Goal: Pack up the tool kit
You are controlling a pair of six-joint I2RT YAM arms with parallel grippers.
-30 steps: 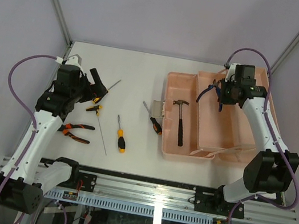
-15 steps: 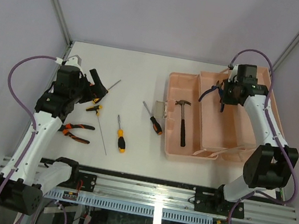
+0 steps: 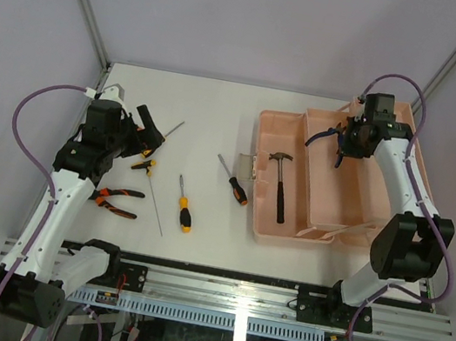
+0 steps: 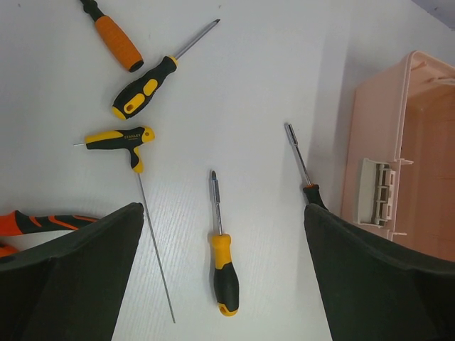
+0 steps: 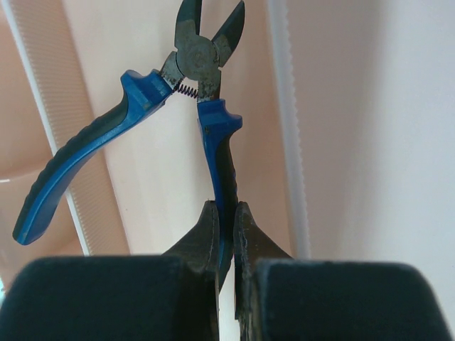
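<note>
R jaws: clenched on cutters (image 5: 206, 60), pinching one blue handle only, low down near its end. 2nd handle sprung out to the side, free. Cutter head pointing away from jaws, blades slightly apart, small spring showing betw. handles. Held over toolbox (image 3: 263, 133), above far-left corner of its R half. Touching box or not: can't tell.

Toolbox: open, on R side of surface (image 3: 213, 106), two halves side by side. Hammer (image 3: 278, 188) flat in L half, head at far end, handle toward arms. Grey latch (image 3: 242, 166) on outer L edge.

L jaws: released, wide apart, nothing betw. them, hovering over loose tools at L of surface.
- Yellow-black screwdriver (image 4: 222, 264): below, roughly centred betw. fingers (image 4: 78, 277), not touched, tip pointing away.
- Orange-black screwdriver (image 3: 238, 190): just beside latch, handle partly hidden by other finger in wrist view.
- T-handle driver (image 4: 117, 137): long thin shaft running toward L finger.
- Stubby screwdriver (image 4: 142, 91) & orange grip (image 4: 117, 42): further out, side by side, apart.
- Pliers (image 3: 117, 200): orange-black, on surface near L arm, mostly behind L finger in wrist view.
</note>
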